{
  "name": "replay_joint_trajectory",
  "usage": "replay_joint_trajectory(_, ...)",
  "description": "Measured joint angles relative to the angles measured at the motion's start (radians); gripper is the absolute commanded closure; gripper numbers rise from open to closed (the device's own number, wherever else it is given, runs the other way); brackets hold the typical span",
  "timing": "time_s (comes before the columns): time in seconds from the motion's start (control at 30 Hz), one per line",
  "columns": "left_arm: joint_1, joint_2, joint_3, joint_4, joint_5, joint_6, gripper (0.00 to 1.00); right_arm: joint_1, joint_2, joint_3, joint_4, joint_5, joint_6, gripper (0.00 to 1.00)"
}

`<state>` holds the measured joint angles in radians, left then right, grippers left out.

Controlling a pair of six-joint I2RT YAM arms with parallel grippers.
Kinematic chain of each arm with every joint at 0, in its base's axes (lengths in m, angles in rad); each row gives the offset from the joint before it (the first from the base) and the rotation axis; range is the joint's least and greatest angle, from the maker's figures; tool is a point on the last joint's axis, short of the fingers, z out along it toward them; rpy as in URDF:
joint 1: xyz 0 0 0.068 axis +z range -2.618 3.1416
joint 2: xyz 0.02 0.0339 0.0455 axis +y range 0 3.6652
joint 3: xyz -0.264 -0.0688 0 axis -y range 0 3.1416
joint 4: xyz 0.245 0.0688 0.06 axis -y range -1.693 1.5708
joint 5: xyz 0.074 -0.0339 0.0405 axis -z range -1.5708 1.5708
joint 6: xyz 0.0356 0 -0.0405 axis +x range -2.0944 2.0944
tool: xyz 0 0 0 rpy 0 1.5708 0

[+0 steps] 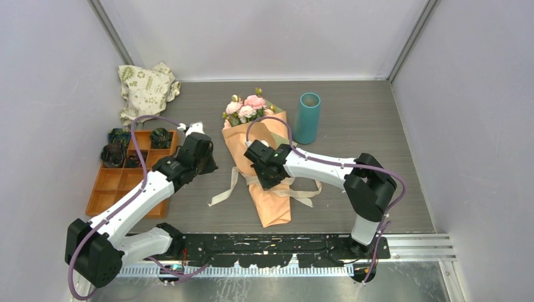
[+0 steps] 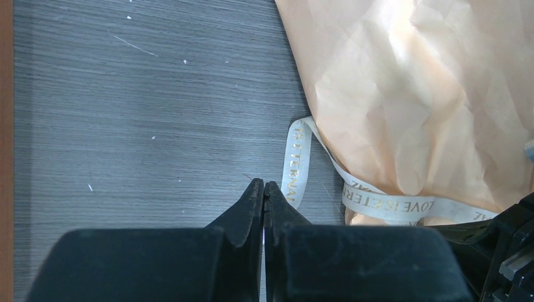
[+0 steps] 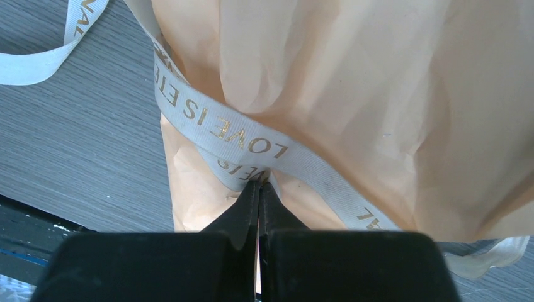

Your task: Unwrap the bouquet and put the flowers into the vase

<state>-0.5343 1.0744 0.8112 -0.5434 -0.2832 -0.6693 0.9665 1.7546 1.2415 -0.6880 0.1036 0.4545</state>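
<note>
Shows little done: orange paper-cone bouquet (image 1: 275,201) of pink blooms lying wrapped, beige printed ribbon (image 3: 252,143) tied around it; tall teal cylinder vase (image 1: 307,118) upright beside it, flowerless; right gripper (image 3: 259,187) clenched at the ribbon, left gripper (image 2: 264,187) clenched on nothing.

Bright, even light falls from above. Left of the bouquet (image 1: 274,201) the table (image 1: 378,126) carries only soft, pale shadows. In the wrist views the bouquet's paper looks washed out and pale, while the gold lettering on its ribbon (image 3: 239,135) reads sharp and the table's grain beside the bouquet is crisp.
</note>
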Motion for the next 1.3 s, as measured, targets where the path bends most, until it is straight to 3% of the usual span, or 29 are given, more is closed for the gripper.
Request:
replay_joint_trajectory(0.23, 0.0, 0.0, 0.0, 0.0, 0.0, 0.0, 0.99, 0.0, -0.05, 0.0, -0.043, 0.07, 0.006, 0.99)
replay_joint_trajectory(0.53, 0.0, 0.0, 0.0, 0.0, 0.008, 0.0, 0.99, -0.051, -0.304, -0.001, -0.17, 0.269, 0.037, 0.99)
replay_joint_trajectory(0.57, 0.0, -0.001, 0.0, 0.0, 0.008, 0.0, 0.99, -0.071, -0.331, -0.003, -0.19, 0.291, 0.039, 0.97)
replay_joint_trajectory(0.63, 0.0, -0.006, 0.0, 0.0, 0.01, 0.0, 0.99, -0.103, -0.377, -0.01, -0.222, 0.322, 0.04, 0.78)
replay_joint_trajectory(0.7, 0.0, -0.014, 0.0, 0.0, 0.014, 0.0, 0.99, -0.131, -0.417, -0.019, -0.253, 0.335, 0.037, 0.67)
replay_joint_trajectory(0.83, 0.0, -0.018, -0.001, 0.004, 0.024, -0.002, 1.0, -0.106, -0.428, -0.019, -0.28, 0.315, 0.031, 0.55)
replay_joint_trajectory(0.93, 0.0, -0.011, -0.001, 0.008, 0.035, -0.003, 1.0, -0.039, -0.381, -0.019, -0.274, 0.293, 0.029, 0.48)
replay_joint_trajectory(1.13, 0.0, -0.005, -0.001, 0.014, 0.048, -0.004, 1.0, 0.074, -0.235, -0.019, -0.246, 0.249, 0.017, 0.46)
replay_joint_trajectory(1.3, 0.0, -0.006, -0.001, 0.014, 0.048, -0.004, 1.0, 0.09, -0.168, -0.019, -0.24, 0.238, -0.015, 0.46)
